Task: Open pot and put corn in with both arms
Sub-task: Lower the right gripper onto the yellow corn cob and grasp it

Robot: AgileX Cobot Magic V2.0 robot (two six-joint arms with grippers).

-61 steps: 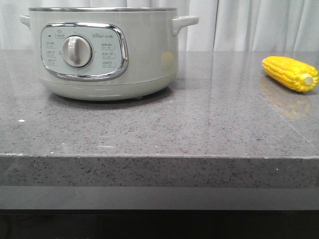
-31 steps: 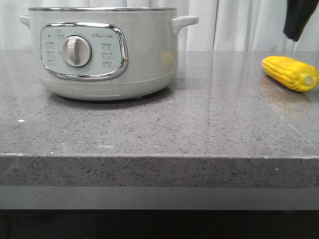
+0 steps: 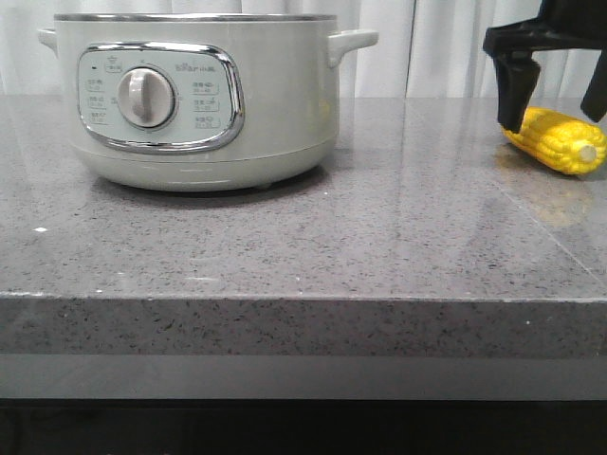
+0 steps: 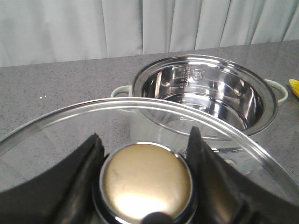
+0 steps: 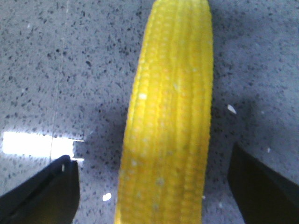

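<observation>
The pale-green pot (image 3: 275, 104) stands at the back left of the counter. In the left wrist view it is open, its steel rim (image 4: 270, 100) and bare inside showing. My left gripper (image 4: 145, 140) is shut on the brass-coloured knob (image 4: 145, 179) of the glass lid (image 4: 60, 135), held off to the pot's side; this gripper is out of the front view. The yellow corn (image 3: 564, 140) lies at the far right. My right gripper (image 3: 555, 118) hangs open over it, a finger on each side. Up close, the corn (image 5: 170, 116) lies between the parted fingers (image 5: 46, 191), with gaps on both sides.
A grey speckled stone counter (image 3: 303, 237) has its front edge near me. White curtains (image 3: 446, 47) hang behind it. The corn's tip (image 4: 295, 87) shows at the edge of the left wrist view, beyond the pot's handle (image 4: 279, 88).
My right gripper has come down into the front view from the top right and now straddles the corn. Pot and corn have not moved.
</observation>
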